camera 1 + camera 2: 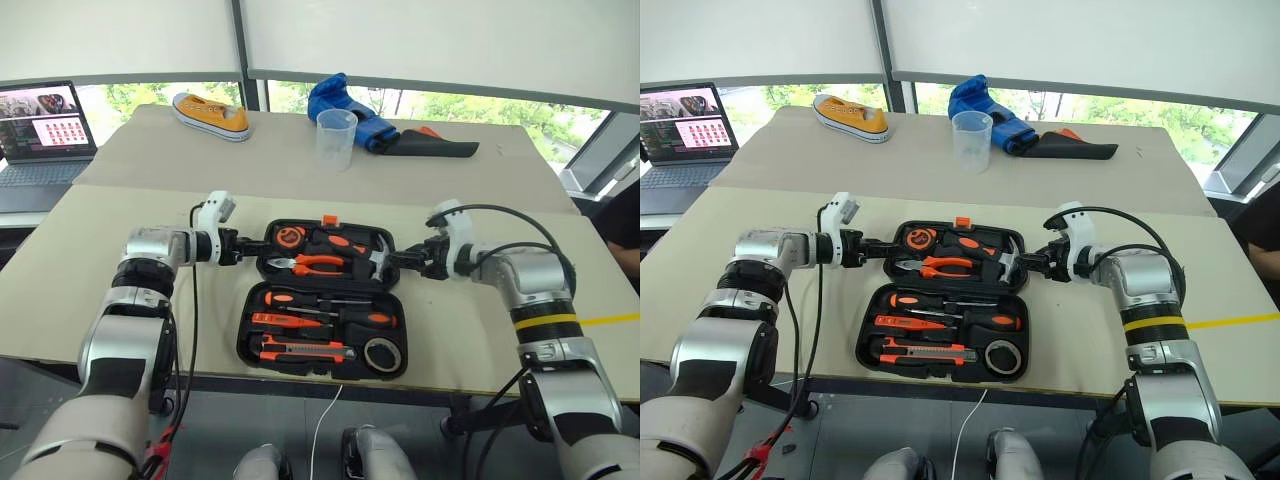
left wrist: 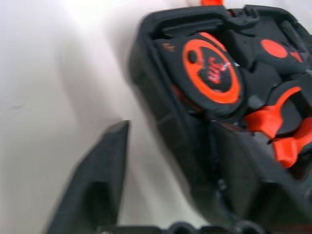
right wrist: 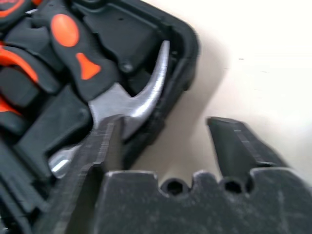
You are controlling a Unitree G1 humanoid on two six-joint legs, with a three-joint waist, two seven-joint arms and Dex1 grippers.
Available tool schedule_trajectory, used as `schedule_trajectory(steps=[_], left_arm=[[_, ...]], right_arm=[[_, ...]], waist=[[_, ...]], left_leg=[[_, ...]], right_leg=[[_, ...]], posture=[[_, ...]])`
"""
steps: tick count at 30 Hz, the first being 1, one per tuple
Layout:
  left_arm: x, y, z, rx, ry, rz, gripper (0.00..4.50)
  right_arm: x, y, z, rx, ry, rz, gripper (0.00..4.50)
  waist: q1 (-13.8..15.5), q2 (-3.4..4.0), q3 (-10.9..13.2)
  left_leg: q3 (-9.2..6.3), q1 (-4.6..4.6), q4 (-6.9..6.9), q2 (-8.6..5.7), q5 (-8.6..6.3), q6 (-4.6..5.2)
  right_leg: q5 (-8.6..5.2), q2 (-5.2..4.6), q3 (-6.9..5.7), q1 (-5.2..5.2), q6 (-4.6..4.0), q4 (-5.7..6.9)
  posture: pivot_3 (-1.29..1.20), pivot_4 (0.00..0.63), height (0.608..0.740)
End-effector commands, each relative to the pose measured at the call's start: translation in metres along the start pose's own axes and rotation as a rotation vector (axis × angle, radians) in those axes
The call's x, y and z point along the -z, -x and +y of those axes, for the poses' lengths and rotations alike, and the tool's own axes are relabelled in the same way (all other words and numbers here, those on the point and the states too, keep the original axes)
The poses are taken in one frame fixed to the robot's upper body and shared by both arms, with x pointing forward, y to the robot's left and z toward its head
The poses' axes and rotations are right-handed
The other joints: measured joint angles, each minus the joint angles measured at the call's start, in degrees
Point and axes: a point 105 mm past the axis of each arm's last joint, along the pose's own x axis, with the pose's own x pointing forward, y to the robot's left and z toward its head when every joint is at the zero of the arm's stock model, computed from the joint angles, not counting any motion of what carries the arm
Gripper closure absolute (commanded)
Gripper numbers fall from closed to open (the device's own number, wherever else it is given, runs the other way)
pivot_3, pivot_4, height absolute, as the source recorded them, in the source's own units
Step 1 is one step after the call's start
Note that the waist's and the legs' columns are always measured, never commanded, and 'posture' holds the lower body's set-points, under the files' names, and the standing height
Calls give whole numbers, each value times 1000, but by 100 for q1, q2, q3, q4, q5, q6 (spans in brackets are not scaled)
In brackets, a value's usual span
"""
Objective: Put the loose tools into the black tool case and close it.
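The black tool case (image 1: 322,300) is lying open near the middle of the head views, on the front table (image 1: 80,290), with both halves facing up. In the lower half the two screwdrivers (image 1: 320,298), the slim tester screwdriver (image 1: 285,321), the utility knife (image 1: 305,352) and the small tape roll (image 1: 382,354) are sitting in their recesses. In the upper half the pliers (image 1: 318,264), the hammer (image 3: 134,105) and a round tape measure (image 2: 212,73) are resting; the orange mark on the tape measure is too blurred to read. The left gripper (image 1: 245,246) is standing at the left edge of the upper half, its fingers partly apart on either side of the case wall; a firm grip cannot be confirmed. The right gripper (image 1: 398,262) is doing the same at the right edge, beside the hammer head. At the upper left, a laptop (image 1: 42,130) is cut off, and its screen writing is too small to read.
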Motion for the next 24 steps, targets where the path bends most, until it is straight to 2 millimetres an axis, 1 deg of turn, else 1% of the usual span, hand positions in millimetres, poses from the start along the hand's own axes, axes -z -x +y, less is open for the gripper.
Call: schedule_trajectory(steps=[1,2,4,5,10,12,14,18,20,21,22,24], left_arm=[[-12,3,-3,9,-21,-29,3366],[-11,3,-3,10,-21,-25,3743],[-8,4,-2,13,-20,-18,4338],[-7,4,-1,13,-19,-17,4500],[-2,5,-1,28,-14,-12,4500],[-2,6,-2,34,-20,-14,4500],[-6,7,-2,36,-45,-37,4500],[-32,10,-4,6,-176,-174,4500],[-54,15,-12,8,-245,-287,4500],[-62,18,-16,18,-269,-333,4500],[-69,22,-21,34,-291,-373,4500],[-76,26,-28,53,-344,-422,4500]], right_arm=[[-3,4,-2,22,19,-1,3014],[-2,4,-2,21,19,2,3377],[0,3,0,15,17,7,4045],[0,3,1,14,17,8,4437],[-2,2,4,6,13,2,4481],[-4,1,5,4,13,-4,4481],[-11,1,6,11,30,-33,4481],[-34,5,3,57,78,-140,4481],[-52,10,3,80,97,-224,4481],[-58,12,3,95,113,-254,4481],[-64,15,3,120,153,-289,4481],[-71,20,3,164,216,-336,4481]], waist=[[-1,4,-3],[7,5,-4],[12,6,-4],[10,6,-5],[6,8,-5],[-1,9,-6],[-16,9,-6],[-40,9,-6],[-37,7,-5],[-37,7,-4],[-37,7,-3],[-43,8,-2]], left_leg=[[0,1,1,0,2,-3],[0,2,2,0,3,-5],[0,8,3,0,7,-12],[0,12,4,2,8,-13],[3,28,3,5,9,-14],[3,27,2,5,9,-14],[4,25,2,5,9,-14],[5,26,2,5,9,-14],[5,26,6,6,10,-16],[5,26,8,6,13,-18],[5,25,8,7,16,-20],[7,17,8,9,21,-25]], right_leg=[[0,-2,1,0,0,5],[0,-3,1,0,0,9],[0,-6,2,4,0,14],[0,-6,3,6,0,14],[-1,-3,14,12,-1,15],[0,-1,14,12,-1,17],[0,0,13,12,-1,17],[0,-2,14,12,-1,17],[2,-4,17,11,-4,14],[4,-5,18,11,-8,14],[6,-5,19,10,-10,13],[10,-4,26,-5,-16,15]], posture=[[0,150,724],[0,150,724],[0,150,724],[0,150,724],[0,150,724],[0,150,724],[0,150,724],[0,150,724],[0,150,724],[0,150,724],[0,150,724],[0,150,724]])
